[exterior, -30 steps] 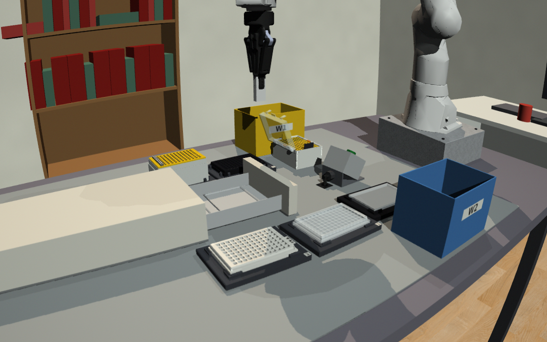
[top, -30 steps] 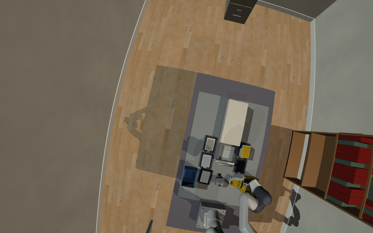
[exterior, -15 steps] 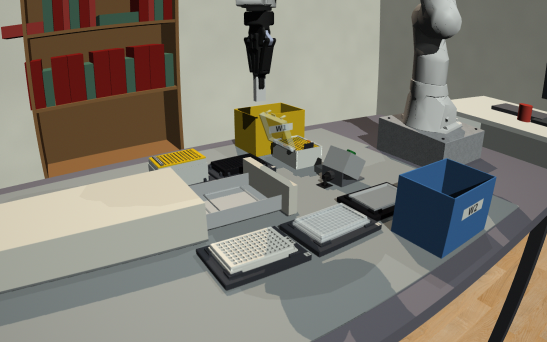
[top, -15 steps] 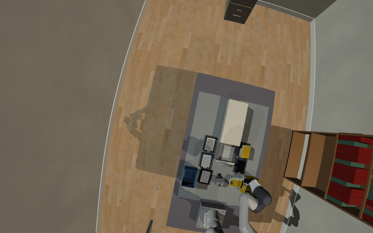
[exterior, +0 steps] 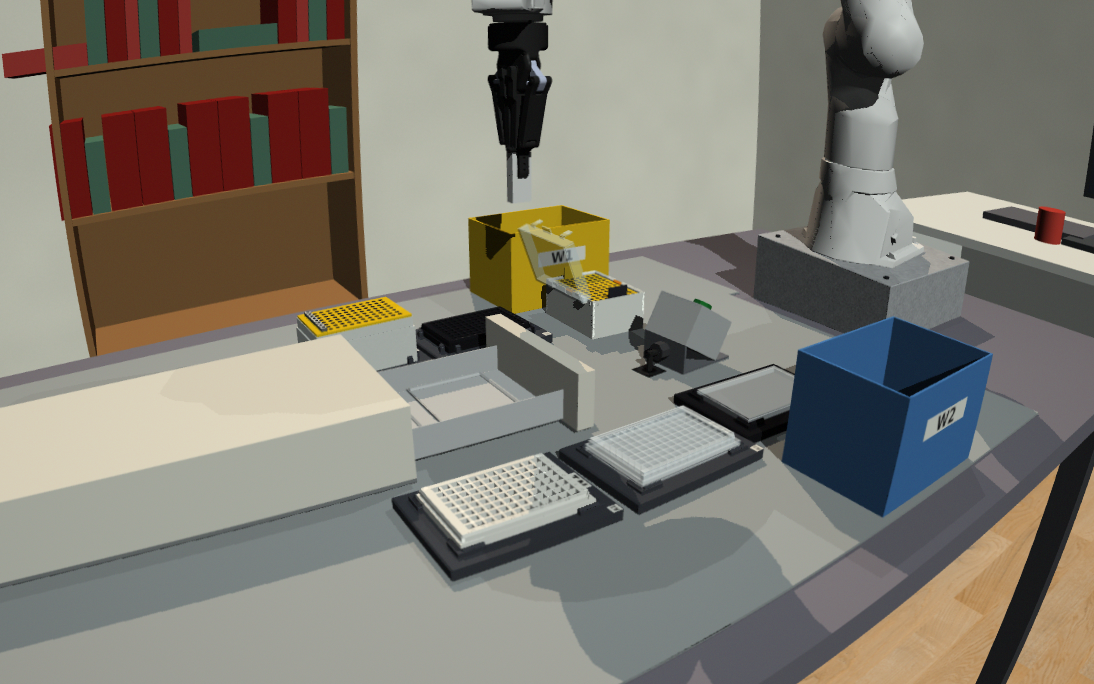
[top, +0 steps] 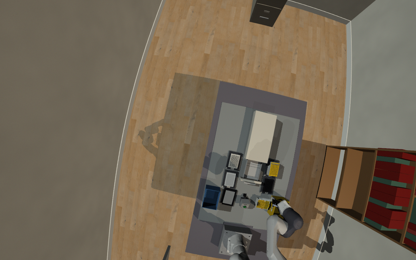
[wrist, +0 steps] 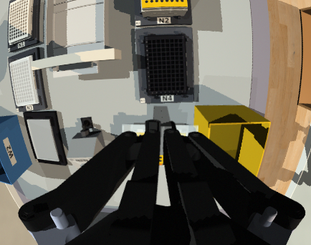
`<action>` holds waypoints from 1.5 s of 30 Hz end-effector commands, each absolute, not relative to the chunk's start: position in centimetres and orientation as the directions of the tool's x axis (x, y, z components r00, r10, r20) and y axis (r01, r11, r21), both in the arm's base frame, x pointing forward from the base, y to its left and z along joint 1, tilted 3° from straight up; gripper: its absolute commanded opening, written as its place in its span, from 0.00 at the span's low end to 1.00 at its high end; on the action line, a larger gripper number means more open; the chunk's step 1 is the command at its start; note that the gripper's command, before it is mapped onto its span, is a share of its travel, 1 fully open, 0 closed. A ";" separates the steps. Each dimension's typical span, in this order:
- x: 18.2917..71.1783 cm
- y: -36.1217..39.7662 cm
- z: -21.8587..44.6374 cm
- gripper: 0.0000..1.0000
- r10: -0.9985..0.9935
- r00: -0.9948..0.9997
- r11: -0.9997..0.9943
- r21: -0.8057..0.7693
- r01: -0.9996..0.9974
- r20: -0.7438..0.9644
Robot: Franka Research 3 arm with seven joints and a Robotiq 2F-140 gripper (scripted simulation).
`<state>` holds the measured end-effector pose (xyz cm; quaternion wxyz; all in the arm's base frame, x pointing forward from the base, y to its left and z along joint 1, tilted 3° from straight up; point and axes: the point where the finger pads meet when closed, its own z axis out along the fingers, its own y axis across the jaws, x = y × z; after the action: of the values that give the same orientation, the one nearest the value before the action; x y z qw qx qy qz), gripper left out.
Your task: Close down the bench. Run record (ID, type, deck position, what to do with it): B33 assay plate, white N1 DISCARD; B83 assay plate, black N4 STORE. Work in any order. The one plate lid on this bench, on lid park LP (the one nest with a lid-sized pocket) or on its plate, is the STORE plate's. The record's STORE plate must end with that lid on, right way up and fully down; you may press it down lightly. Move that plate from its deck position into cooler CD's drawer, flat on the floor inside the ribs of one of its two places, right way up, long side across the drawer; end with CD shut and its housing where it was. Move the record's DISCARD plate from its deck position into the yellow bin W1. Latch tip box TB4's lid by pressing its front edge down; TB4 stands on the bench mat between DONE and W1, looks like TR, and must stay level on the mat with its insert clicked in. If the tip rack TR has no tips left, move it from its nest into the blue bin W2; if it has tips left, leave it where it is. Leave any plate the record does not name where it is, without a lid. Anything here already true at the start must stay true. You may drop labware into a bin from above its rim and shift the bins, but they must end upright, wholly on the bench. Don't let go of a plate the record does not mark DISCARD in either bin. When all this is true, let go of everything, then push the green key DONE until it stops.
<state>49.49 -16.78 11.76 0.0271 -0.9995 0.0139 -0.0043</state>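
Two bins stand on the worktop [exterior: 1069,357]: yellow bin W1 [exterior: 500,255] at the far end near the bookshelf [exterior: 66,212], blue bin W2 [exterior: 874,425] at the near right corner in the exterior view. The pincer [exterior: 518,182] hangs high above W1 and tip box TB4 [exterior: 593,306], pointing straight down, fingers pressed together with nothing between them. TB4 sits on the mat just in front of W1, its clear lid [exterior: 547,248] tilted up and back, its yellow insert showing.

Beside TB4 is the grey wedge housing with the green key DONE [exterior: 701,301] on top. Tip rack TR [exterior: 355,316], yellow-topped, sits in its nest by the cooler; whether its holes hold tips I cannot tell.

The black assay plate [wrist: 165,64] lies uncovered in nest N4, next to TR. The white assay plate [exterior: 500,500] rests in its dark nest at the near edge in the exterior view, with a translucent plate [exterior: 661,442] in the next nest toward W2. The plate lid [exterior: 746,393] lies flat in lid park LP, beside W2.

Cooler CD [exterior: 151,425] is a long cream housing; its drawer [exterior: 483,395] is pulled out, the floor inside bare, its cream front panel facing the DONE housing.
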 end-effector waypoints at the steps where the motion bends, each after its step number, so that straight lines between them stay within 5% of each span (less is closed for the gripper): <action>1: 49.6 -17.0 11.8 0.00 -0.024 1.000 -0.998 -0.051 -0.023 0.011; 45: 49.7 -16.7 7.4 0.00 -0.024 1.000 -0.998 -0.051 -0.023 0.011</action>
<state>49.37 -16.61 7.59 0.0288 -0.9995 0.0090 -0.0014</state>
